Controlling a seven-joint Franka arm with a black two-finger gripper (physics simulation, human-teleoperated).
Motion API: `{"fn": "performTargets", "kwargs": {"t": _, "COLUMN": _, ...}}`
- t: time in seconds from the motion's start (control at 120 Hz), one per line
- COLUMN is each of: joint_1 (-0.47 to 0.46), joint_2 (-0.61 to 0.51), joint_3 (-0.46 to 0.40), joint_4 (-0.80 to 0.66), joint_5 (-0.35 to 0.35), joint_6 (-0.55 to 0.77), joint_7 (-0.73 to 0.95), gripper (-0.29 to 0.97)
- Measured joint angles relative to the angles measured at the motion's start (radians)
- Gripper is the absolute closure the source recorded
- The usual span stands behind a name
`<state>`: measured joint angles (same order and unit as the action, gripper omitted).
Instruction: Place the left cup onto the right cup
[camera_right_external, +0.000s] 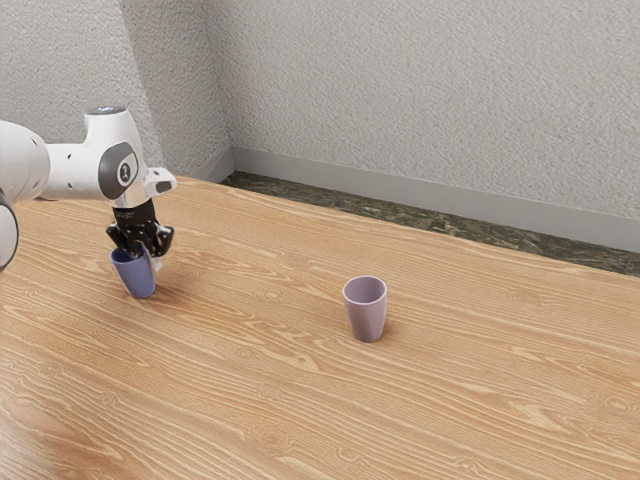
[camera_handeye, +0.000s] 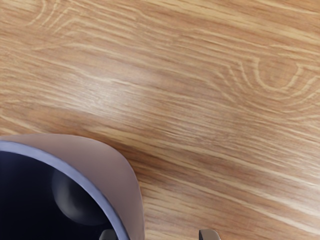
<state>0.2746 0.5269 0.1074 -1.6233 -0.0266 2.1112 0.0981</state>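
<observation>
A blue cup (camera_right_external: 135, 273) stands on the wooden table (camera_right_external: 300, 400) at the exterior view's left, leaning slightly. My gripper (camera_right_external: 140, 248) is down at its rim, straddling the cup's wall. In the wrist view the blue cup (camera_handeye: 75, 175) lies close under my hand, its dark inside showing. One fingertip (camera_handeye: 106, 234) sits just inside the wall. The other fingertip (camera_handeye: 207, 234) is outside, with bare table between it and the wall. The gripper (camera_handeye: 156, 235) is open. A mauve cup (camera_right_external: 365, 307) stands upright near the table's middle, well to the right of the blue one.
A grey textured wall (camera_right_external: 420, 90) with a baseboard runs behind the table's far edge, and a dark strip of floor (camera_right_external: 450, 222) lies between them. Bare wood stretches between the two cups.
</observation>
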Motion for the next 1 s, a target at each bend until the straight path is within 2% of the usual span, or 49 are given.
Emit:
{"fn": "performTargets", "kwargs": {"t": 0.1, "joint_1": 0.0, "joint_2": 0.0, "joint_3": 0.0, "joint_4": 0.0, "joint_5": 0.003, "joint_6": 0.001, "joint_7": 0.003, "gripper": 0.67}}
{"fn": "performTargets", "kwargs": {"t": 0.233, "joint_1": 0.0, "joint_2": 0.0, "joint_3": 0.0, "joint_4": 0.0, "joint_5": 0.006, "joint_6": 0.002, "joint_7": 0.006, "gripper": 0.73}}
{"fn": "performTargets", "kwargs": {"t": 0.667, "joint_1": -0.006, "joint_2": -0.042, "joint_3": -0.001, "joint_4": -0.001, "joint_5": 0.02, "joint_6": -0.002, "joint_7": 0.002, "gripper": 0.78}}
{"fn": "performTargets", "kwargs": {"t": 0.775, "joint_1": -0.011, "joint_2": -0.081, "joint_3": -0.026, "joint_4": -0.002, "joint_5": 0.029, "joint_6": -0.026, "joint_7": -0.013, "gripper": 0.78}}
{"fn": "performTargets", "kwargs": {"t": 1.0, "joint_1": -0.022, "joint_2": -0.179, "joint_3": -0.134, "joint_4": -0.001, "joint_5": 0.105, "joint_6": -0.119, "joint_7": -0.088, "gripper": 0.78}}
